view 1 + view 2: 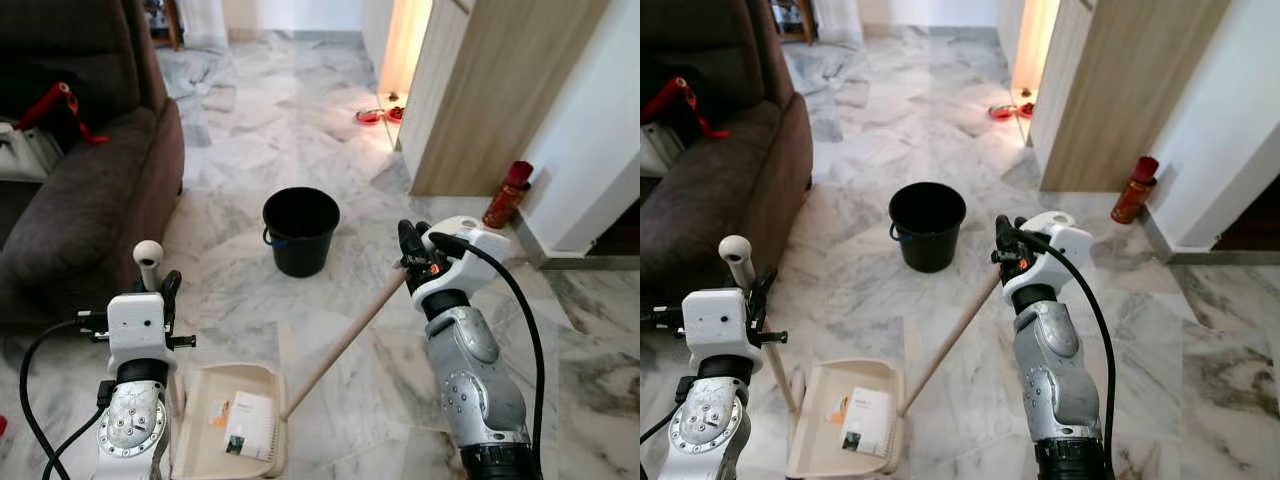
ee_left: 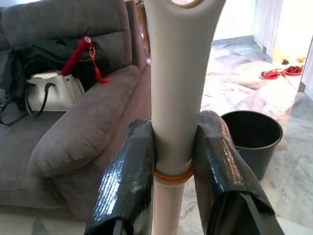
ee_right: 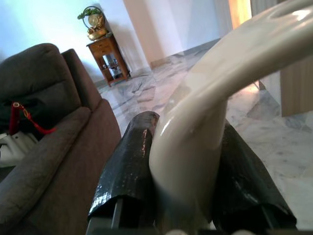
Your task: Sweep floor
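Left wrist view: the left gripper [image 2: 173,171] has its fingers [image 2: 129,181] clamped on the broom [image 1: 228,420] handle. The right gripper [image 3: 188,171] squeezes the dustpan handle, slanting toward 7 o'clock; the bucket [image 1: 300,230] stands at 12 o'clock.

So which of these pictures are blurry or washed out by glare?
Head views: sharp, with doorway light blown out. Right wrist view: the cream handle is soft and out of focus, the window side hazy. Left wrist view: broom handle crisp, bright background overexposed.

Black bucket [image 1: 300,229] on marble floor [image 1: 250,120] near grey sofa [image 1: 90,190]
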